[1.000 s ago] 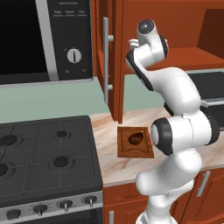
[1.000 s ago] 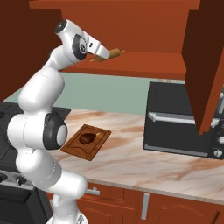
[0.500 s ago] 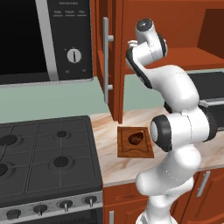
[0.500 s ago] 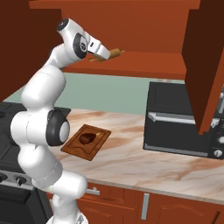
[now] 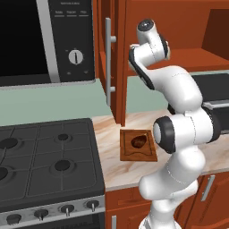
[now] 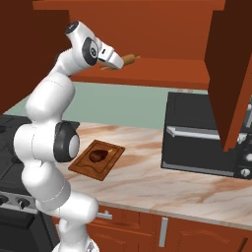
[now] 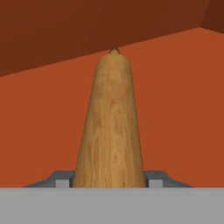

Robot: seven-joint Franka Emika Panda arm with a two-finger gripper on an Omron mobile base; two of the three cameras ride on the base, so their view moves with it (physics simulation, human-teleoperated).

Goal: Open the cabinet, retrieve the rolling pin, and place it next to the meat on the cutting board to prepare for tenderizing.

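Pin point(image 6: 129, 60) on open cabinet point(image 6: 162, 74) shelf, high over marble counter point(image 6: 147, 182).
Left base view: board point(image 5: 138, 144) on counter beside stove point(image 5: 44, 165), meat point(image 5: 139, 141) on it; microwave point(image 5: 44, 40) above stove.
Right base view: gripper point(image 6: 118, 65) at pin's near end; toaster oven point(image 6: 202, 133) under shelf.
Hand view: pin runs away along shelf, fingers point(image 7: 154, 180) pinching it both sides.

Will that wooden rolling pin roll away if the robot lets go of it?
Probably yes: the rolling pin is a smooth round cylinder lying on the flat cabinet shelf. It looks like stiff wood, so it shouldn't bend between the gripper fingers.
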